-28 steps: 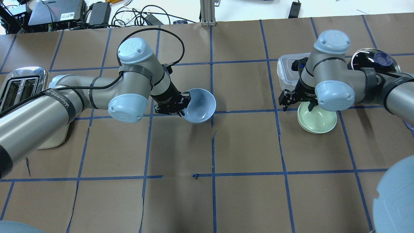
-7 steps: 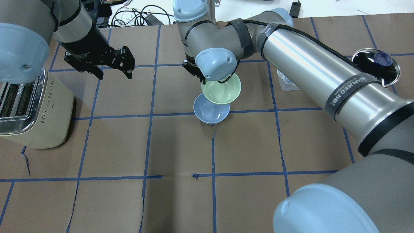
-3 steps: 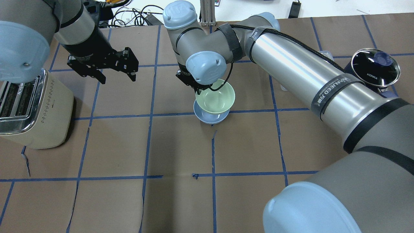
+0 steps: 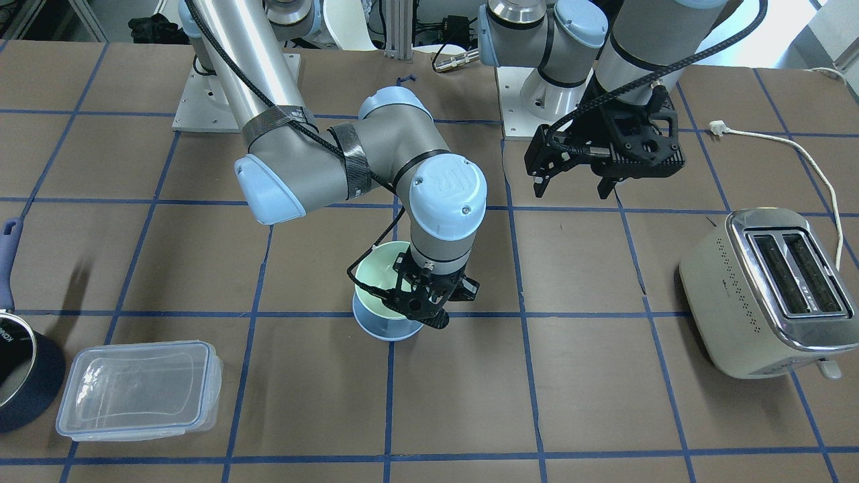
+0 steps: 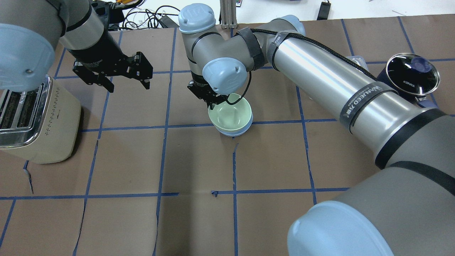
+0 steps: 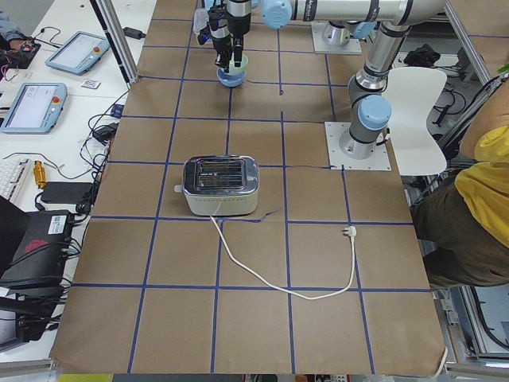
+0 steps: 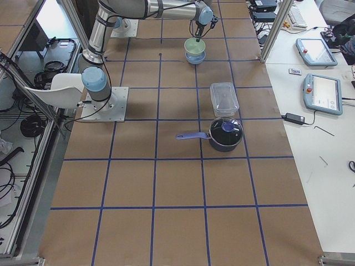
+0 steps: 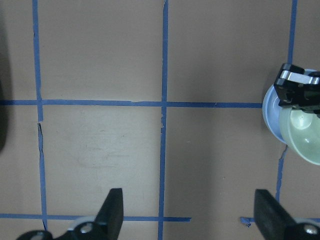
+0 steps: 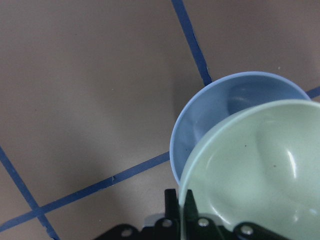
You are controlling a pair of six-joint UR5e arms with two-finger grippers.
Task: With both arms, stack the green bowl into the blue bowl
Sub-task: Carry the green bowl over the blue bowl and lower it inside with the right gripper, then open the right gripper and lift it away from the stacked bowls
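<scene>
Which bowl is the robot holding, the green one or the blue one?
The green bowl: the right gripper pinches its rim. The blue bowl sits underneath it, and no gripper grips that one.

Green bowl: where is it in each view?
Front-facing: green bowl near centre, slightly below middle.
Overhead: green bowl centre, slightly above middle.
Exterior left: green bowl top, left of centre.
Exterior right: green bowl top, right of centre.
Left wrist: green bowl right edge, cut off.
Right wrist: green bowl lower right, large.
Landmark: blue bowl beneath it everywhere.

Bare table (image 5: 142, 160) between toaster (image 5: 35, 121) and green bowl (image 5: 229, 114); right arm (image 5: 320, 85) over the right half, near saucepan (image 5: 412, 71).
</scene>
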